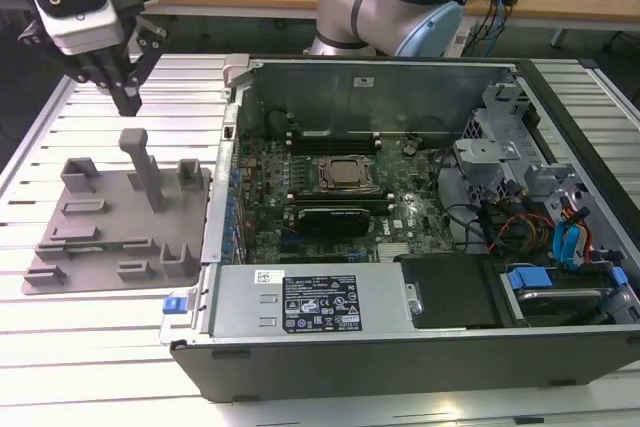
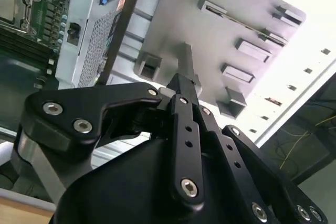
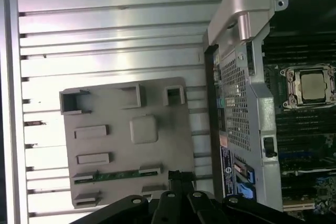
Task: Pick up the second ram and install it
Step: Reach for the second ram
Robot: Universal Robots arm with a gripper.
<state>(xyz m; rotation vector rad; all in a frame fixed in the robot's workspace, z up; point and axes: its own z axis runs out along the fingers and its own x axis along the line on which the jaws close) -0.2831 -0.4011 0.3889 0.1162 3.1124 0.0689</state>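
Note:
The second ram (image 3: 113,174) is a thin green stick lying on edge in a long slot of the grey tray (image 3: 121,103). In the exterior view the tray (image 1: 100,222) sits on the slatted table at the left of the open computer case (image 1: 400,207). My gripper (image 1: 128,99) hangs above the tray's far side, over its tall post (image 1: 145,169). The black fingers (image 2: 181,90) are pressed together with nothing between them. In the first wrist view the fingertips (image 3: 176,176) show close beside one end of the ram's slot, well above it.
Inside the case lies the green motherboard with its silver processor socket (image 1: 345,175) and dark memory slots (image 1: 330,137) beside it. The power supply (image 1: 310,309) and drive cables (image 1: 570,237) occupy the case's near and right parts. Upright blocks (image 1: 190,175) stand on the tray.

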